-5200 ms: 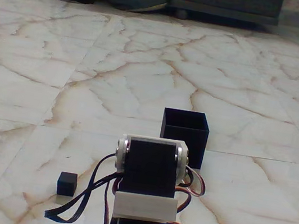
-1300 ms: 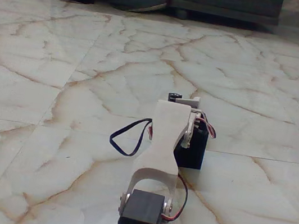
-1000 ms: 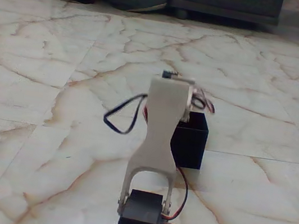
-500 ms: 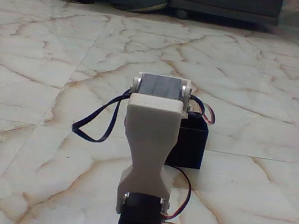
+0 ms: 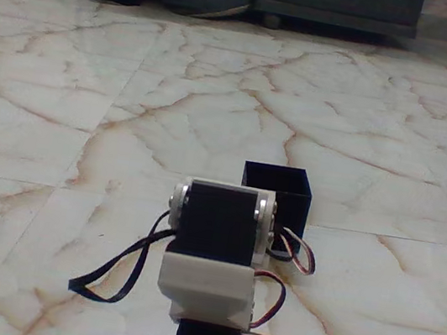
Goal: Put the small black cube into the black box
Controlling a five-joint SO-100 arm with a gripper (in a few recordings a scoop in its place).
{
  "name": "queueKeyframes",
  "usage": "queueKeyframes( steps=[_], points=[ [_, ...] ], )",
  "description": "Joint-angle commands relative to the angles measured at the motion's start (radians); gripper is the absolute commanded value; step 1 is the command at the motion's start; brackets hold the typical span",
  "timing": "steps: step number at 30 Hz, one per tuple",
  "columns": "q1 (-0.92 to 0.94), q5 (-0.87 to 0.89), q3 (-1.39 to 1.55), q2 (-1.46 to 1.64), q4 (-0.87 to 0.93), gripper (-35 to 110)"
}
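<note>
Fixed view: the white-and-black jointed arm (image 5: 208,276), stretched forward in front of the box half a second ago, is now folded back at the bottom centre, with its black servo block facing the camera. Its fold uncovers the open top of the matte black thin-walled square box (image 5: 285,196) standing on the veined marble floor (image 5: 88,112). The arm's body hides the end effector, so its grip state cannot be told. The small black cube cannot be made out; the box's inside is hidden from this angle.
</note>
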Motion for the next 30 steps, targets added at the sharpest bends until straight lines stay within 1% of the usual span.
queueKeyframes(
  steps=[1,6,10,14,17,18,19,23,27,29,30],
  points=[
    [0.005,0.006,0.040,0.043,0.026,8],
    [0.005,0.055,0.072,0.112,0.253,8],
    [0.025,0.014,0.101,0.112,0.402,7],
    [0.025,0.038,0.106,0.112,0.584,7],
    [0.021,0.149,0.106,0.110,0.584,6],
    [0.021,0.137,0.106,0.107,0.583,6],
    [0.021,-0.012,0.106,0.103,0.575,5],
    [0.018,-0.037,0.107,0.077,0.551,5],
    [-0.038,0.011,0.107,0.069,0.552,4],
    [-0.103,0.101,0.107,0.063,0.552,4],
    [-0.118,0.087,0.107,0.063,0.552,4]
  ],
)
